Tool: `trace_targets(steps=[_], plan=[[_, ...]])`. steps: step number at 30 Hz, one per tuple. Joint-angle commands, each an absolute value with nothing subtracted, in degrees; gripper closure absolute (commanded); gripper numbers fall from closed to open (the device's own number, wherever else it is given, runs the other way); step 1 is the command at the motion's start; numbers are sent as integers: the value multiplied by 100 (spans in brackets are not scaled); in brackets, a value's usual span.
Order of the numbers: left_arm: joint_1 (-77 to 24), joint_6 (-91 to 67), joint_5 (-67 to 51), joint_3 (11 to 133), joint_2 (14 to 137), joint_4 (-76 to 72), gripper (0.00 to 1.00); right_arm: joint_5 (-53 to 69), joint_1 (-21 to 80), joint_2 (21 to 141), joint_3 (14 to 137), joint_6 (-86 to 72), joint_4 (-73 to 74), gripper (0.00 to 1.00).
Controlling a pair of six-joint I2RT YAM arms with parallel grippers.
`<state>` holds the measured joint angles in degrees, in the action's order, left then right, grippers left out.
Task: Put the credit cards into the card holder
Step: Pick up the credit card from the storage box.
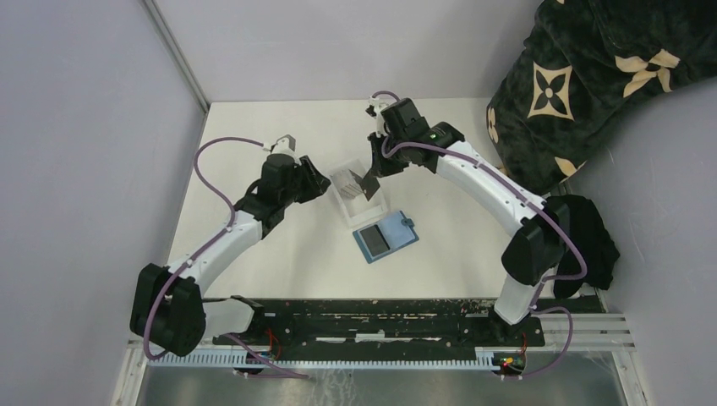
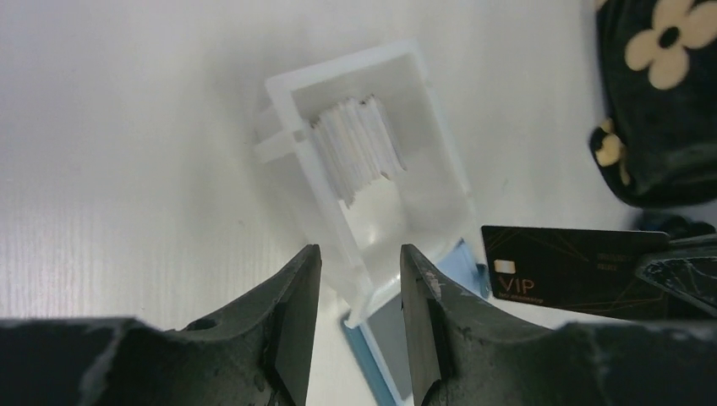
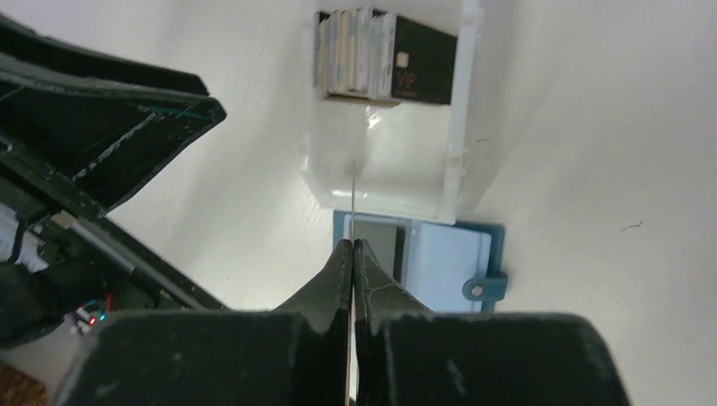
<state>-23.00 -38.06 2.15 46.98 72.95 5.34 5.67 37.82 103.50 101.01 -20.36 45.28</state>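
L gripper [image 2: 359,269]: jaws apart, empty in the air left of clear tray [image 2: 440,127]; spare cards [image 2: 359,148] stacked inside. R gripper [image 3: 352,249] clamped on black card [image 2: 558,271] above tray. Step: transfer. Next: carry it near-right to open wallet [image 1: 385,237], slot edge into pocket.

White table [image 1: 254,169]; carries clear tray [image 1: 362,211], open teal card holder [image 1: 385,238] just beside it, patterned blanket [image 1: 575,76] far right, black cloth [image 1: 592,237] at right edge
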Motion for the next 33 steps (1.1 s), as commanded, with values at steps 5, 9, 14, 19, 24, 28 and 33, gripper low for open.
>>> trace_targets(steps=[5,9,14,19,24,28,33], plan=[[-2341,-3252,-2263,4360,6697,-208,52,2186,3792,9169,8838,-2560,3760,99],[-2361,-3218,-2962,4283,6524,-313,52,2759,3775,8855,8320,-2803,3502,99],[-2361,-3276,-3760,4154,6434,-491,52,3298,3723,8639,7791,-3058,3163,99],[-2364,-3442,-4299,3943,6399,-700,53,3675,3628,8495,7369,-3335,2780,99],[-2363,-3445,-4505,3755,6340,-660,53,3921,3538,8473,7269,-3433,2647,99],[-2360,-3439,-4597,3696,6375,-672,52,4101,3500,8530,7264,-3522,2535,99],[-2357,-3461,-4821,3711,6494,-780,52,4317,3457,8690,7230,-3634,2379,99]])
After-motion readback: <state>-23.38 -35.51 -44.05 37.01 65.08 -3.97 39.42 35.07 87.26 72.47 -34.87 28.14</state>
